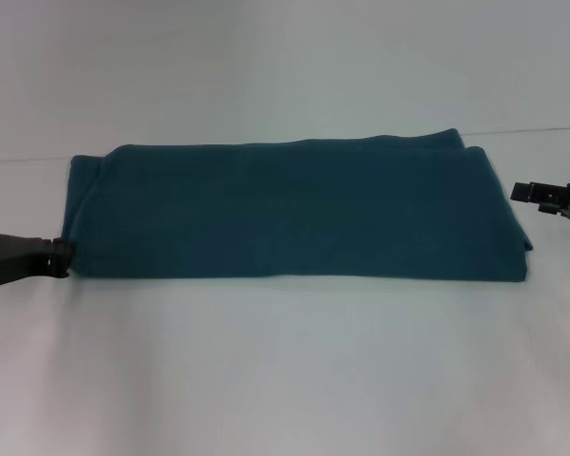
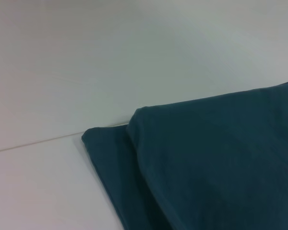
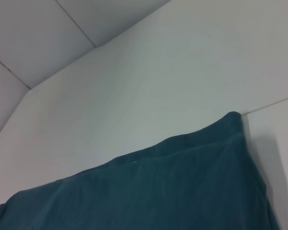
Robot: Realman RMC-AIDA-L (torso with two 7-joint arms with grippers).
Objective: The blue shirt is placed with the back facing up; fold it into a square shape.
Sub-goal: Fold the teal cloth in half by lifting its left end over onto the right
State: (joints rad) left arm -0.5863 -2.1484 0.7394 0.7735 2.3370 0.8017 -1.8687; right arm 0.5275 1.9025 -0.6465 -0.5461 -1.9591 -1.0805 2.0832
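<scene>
Progress judged partial: blue shirt (image 1: 294, 211) lies on the desk (image 1: 285, 370) folded into a long band, not yet square; left tool (image 1: 65, 257) touches its left end, right tool (image 1: 530, 193) hangs just beside its right end, open and empty, grip of left indeterminable.

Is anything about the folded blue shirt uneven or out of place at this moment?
Slightly. The blue shirt is a wide rectangle, not a square. At its left end a lower layer sticks out past the top fold. The left gripper touches that end.
</scene>
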